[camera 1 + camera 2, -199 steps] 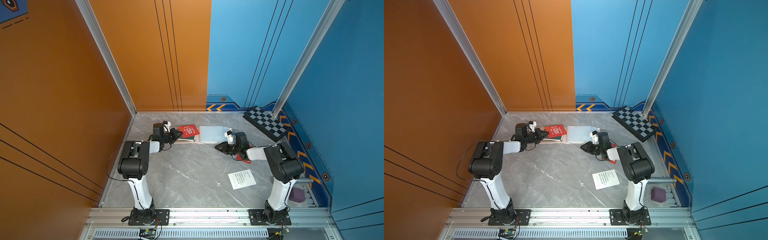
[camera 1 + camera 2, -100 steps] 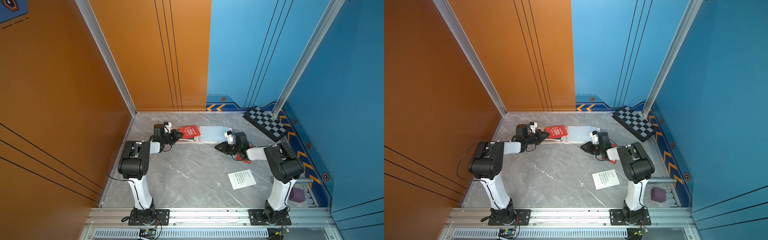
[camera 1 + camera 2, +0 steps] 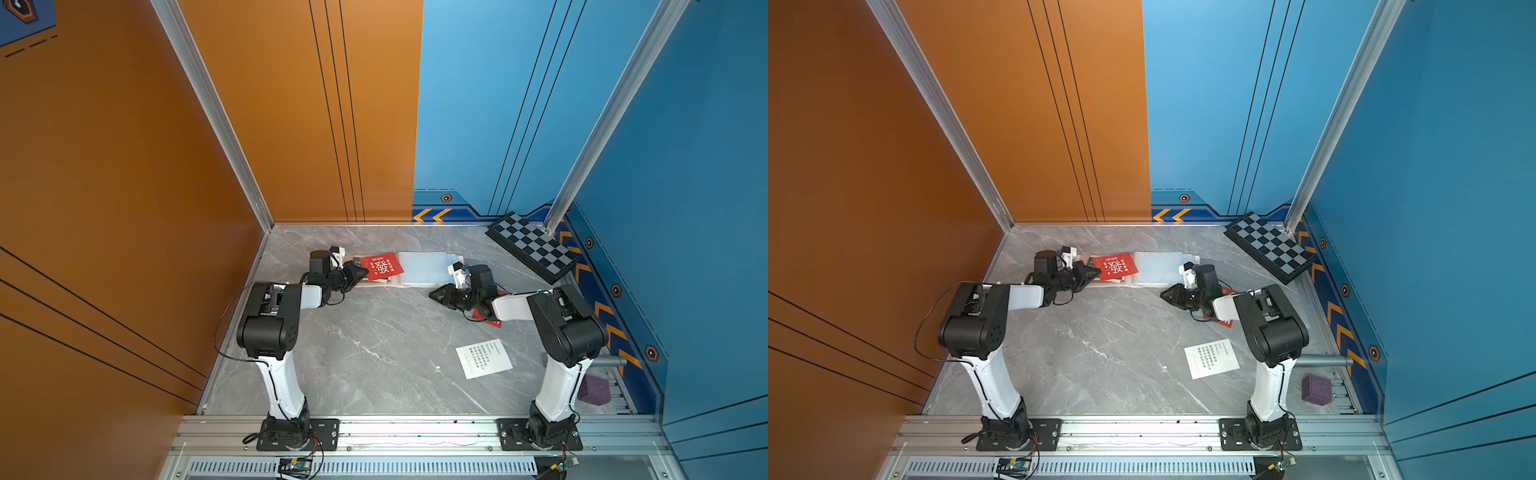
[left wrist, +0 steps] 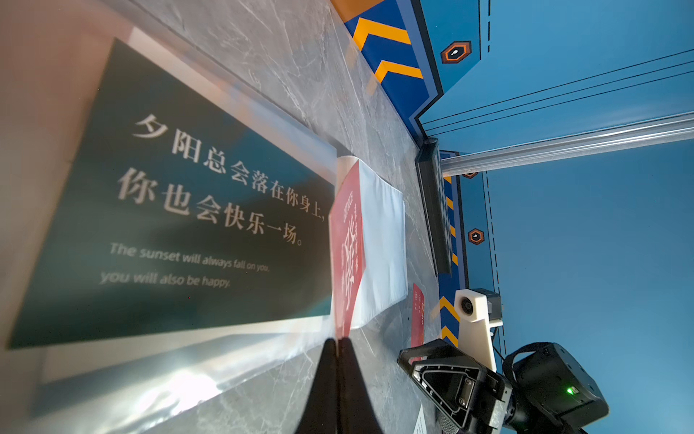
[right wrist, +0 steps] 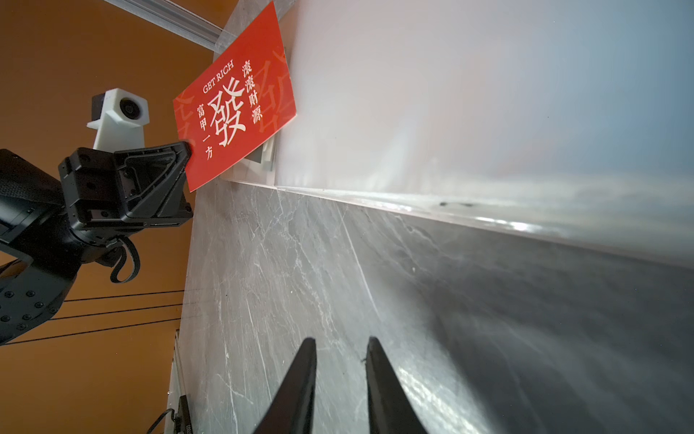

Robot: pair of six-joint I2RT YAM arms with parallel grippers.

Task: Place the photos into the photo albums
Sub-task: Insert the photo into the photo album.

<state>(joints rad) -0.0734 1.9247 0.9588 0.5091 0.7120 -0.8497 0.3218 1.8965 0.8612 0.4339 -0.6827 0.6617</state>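
so the left claw is pinching a corner of the red card over the album by the counter's back edge, and the right claw is hovering slightly spread, holding nothing

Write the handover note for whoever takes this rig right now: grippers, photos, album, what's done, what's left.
Left gripper: shut on the red GET RICH card, pinched at one edge and held over the open album.
Right gripper: open, empty, low over the table beside the album's near edge.
Done: the dark green card appears to sit in a clear sleeve.
Left: sleeve the held red card, then the white card lying on the table near the right arm, and the second red card partly under that arm. I can't make out any other cards.
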